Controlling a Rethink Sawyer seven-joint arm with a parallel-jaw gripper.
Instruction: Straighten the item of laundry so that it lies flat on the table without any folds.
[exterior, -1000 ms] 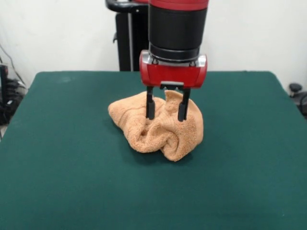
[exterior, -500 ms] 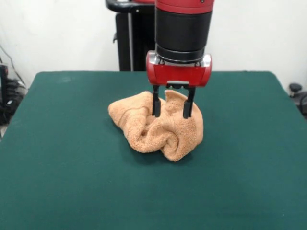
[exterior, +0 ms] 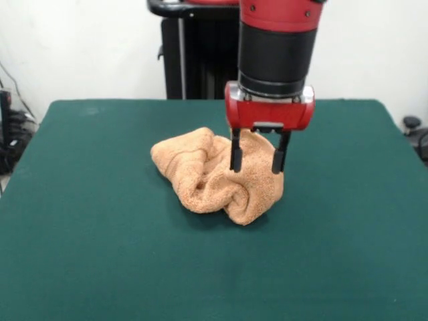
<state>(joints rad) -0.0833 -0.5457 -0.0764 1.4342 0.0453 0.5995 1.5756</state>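
The towel [exterior: 217, 175] sits near the middle of the green bench [exterior: 100, 234], a little toward twelve o'clock, bunched into a rumpled heap. It is a light orange-tan terry cloth with a fluffy nap. Thick rolls and deep creases run through it: a rounded lobe bulges out at the heap's nine o'clock side, a fat curled fold hangs at about five o'clock, and a peak of cloth stands up near twelve o'clock just under the arm. No flat stretch of it shows, and its edges are tucked under or rolled in, so its true outline cannot be made out. The red and black arm comes down from the top edge, and its pincer [exterior: 257, 160] hangs over the heap's two o'clock part. Its two dark fingers [exterior: 235, 152] point straight down and stand spread wide, with towel showing in the gap between them; nothing is clamped. Whether the tips touch the cloth or only hover above it cannot be told from this view.
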